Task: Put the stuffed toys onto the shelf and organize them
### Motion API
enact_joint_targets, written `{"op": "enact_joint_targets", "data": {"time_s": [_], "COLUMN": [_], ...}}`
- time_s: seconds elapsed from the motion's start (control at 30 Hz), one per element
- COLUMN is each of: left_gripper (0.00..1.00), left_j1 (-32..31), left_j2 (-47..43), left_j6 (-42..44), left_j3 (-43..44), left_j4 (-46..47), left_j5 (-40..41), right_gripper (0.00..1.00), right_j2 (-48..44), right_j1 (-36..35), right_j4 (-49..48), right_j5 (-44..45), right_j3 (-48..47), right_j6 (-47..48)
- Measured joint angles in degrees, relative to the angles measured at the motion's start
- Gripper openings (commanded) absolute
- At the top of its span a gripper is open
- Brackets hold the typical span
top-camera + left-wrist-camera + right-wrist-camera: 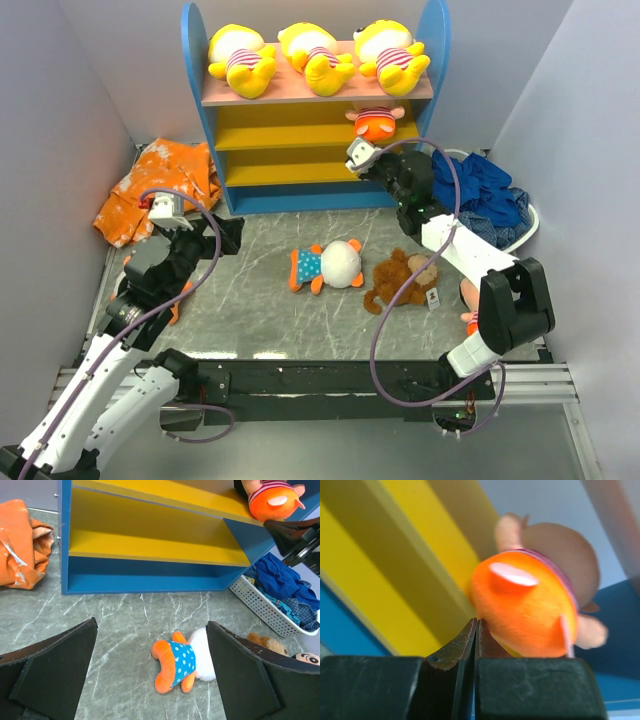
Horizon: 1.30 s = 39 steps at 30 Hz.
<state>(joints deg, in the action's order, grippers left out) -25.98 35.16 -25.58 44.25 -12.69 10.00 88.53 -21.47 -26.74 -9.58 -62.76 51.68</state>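
Note:
The shelf (196, 60) stands at the back, with three yellow striped toys (243, 60) (316, 58) (392, 55) lying on its pink top board. An orange-bottomed striped toy (375, 122) sits at the right end of the upper yellow board. My right gripper (371, 141) is shut and empty, its tips (476, 622) touching that toy's orange underside (525, 610). My left gripper (228, 232) is open and empty above the table's left. A dotted-shirt toy (318, 266) lies face down mid-table, ahead between my left fingers (179, 664). A brown monkey (400, 278) lies to its right.
A white basket (527, 218) of dark blue cloths (485, 195) stands right of the shelf. An orange-and-white cloth (160, 185) lies left of it. Another toy (468, 295) lies by the right arm's base, and an orange one (178, 300) shows under the left arm.

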Motion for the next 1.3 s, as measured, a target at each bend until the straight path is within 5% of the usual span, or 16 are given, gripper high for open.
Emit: {"op": "enact_joint_targets", "data": {"time_s": [0.53, 0.87, 1.0, 1.1, 1.3], "left_gripper": [0.96, 0.97, 0.96, 0.96, 0.96], "left_j1": [0.0, 0.0, 0.0, 0.0, 0.0], "left_j2": [0.92, 3.04, 5.35, 7.63, 10.16], "left_j6": [-0.02, -4.28, -11.1, -17.92, -35.93], "left_j3": [0.0, 0.0, 0.04, 0.17, 0.24], "left_j4": [0.0, -0.22, -2.99, -7.87, -21.03], "left_j5": [0.04, 2.43, 6.73, 11.41, 21.57], "right_gripper": [0.05, 0.33, 0.28, 0.37, 0.41], "right_j2": [0.66, -7.74, -15.63, -20.26, -27.65], "right_j1": [2.62, 2.51, 1.77, 0.35, -0.52], "right_j4": [-0.52, 3.72, 6.38, 10.62, 24.57], "right_j5": [0.52, -3.58, -1.73, 6.25, 16.72], "right_j3": [-3.04, 4.61, 7.74, 7.69, 10.64], "right_j6": [-0.04, -6.73, -17.86, -32.24, -61.55]}}
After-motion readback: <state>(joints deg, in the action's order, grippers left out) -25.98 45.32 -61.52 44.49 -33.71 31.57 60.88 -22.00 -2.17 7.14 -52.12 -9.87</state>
